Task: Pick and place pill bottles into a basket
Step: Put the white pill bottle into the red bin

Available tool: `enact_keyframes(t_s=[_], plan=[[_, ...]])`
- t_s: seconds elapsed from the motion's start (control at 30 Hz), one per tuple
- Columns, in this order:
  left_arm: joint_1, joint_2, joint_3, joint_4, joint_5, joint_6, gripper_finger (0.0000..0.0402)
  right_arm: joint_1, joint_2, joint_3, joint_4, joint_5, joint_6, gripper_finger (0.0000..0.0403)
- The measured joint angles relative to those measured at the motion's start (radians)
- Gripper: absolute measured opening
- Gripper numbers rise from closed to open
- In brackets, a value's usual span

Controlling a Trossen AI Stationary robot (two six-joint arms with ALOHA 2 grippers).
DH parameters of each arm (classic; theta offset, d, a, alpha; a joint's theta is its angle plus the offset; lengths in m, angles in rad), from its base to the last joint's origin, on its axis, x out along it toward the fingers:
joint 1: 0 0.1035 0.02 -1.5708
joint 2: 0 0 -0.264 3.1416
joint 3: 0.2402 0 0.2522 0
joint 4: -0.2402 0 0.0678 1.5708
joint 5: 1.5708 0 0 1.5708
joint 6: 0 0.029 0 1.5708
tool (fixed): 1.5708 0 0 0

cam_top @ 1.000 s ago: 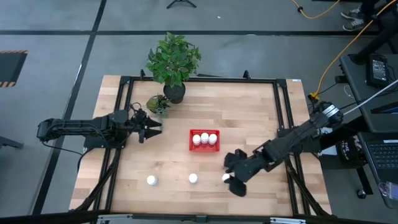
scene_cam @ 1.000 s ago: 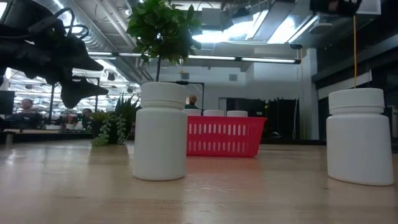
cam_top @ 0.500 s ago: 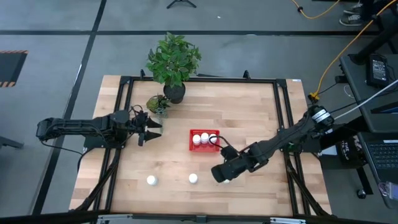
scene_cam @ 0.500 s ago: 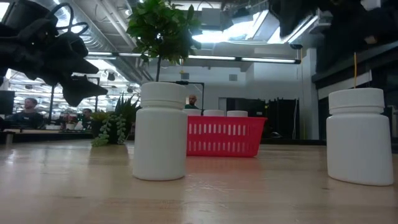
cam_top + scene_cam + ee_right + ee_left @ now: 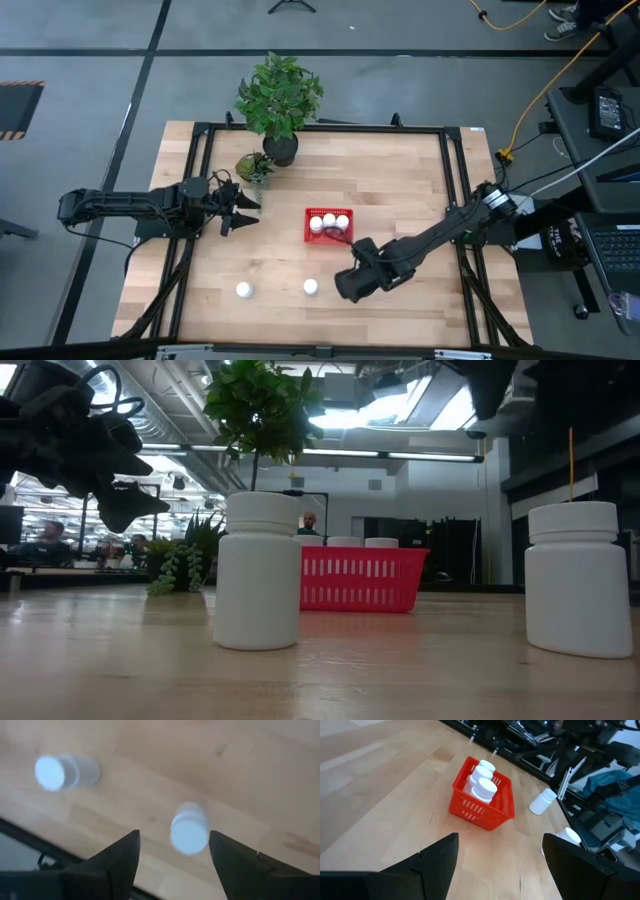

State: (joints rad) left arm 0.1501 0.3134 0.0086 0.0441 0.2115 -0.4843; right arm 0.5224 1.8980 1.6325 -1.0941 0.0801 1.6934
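Observation:
The red basket stands mid-table with three white pill bottles upright in it. Two more bottles stand near the front edge. My right gripper hangs over the table just right of them, pointing down and open. In the right wrist view a bottle shows below, between the fingers and clear of both; the high view hides it under the gripper. My left gripper waits open, left of the basket.
A tall potted plant and a small succulent stand at the back of the table, left of centre. Black frame rails run along the table's sides. The near table edge lies close to the bottles.
My right gripper has sunk a little, and its wrist has rolled. It now covers the rightmost loose bottle, which showed only partly under it a second ago. The bottles and the basket have kept their places.

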Motion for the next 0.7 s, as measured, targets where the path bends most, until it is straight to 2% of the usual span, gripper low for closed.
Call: enact_keyframes(t_s=[0.2, 0.7], plan=[[0.0, 0.0, 0.0, 0.0, 0.0, -0.002, 0.0281, 0.025, 0.065, 0.014, -0.053, -0.107, 0.004, 0.0227], [0.0, 0.0, 0.0, 0.0, -0.003, -0.002, 0.0281, 0.02, 0.074, 0.014, -0.034, -0.101, -0.028, 0.0224]])
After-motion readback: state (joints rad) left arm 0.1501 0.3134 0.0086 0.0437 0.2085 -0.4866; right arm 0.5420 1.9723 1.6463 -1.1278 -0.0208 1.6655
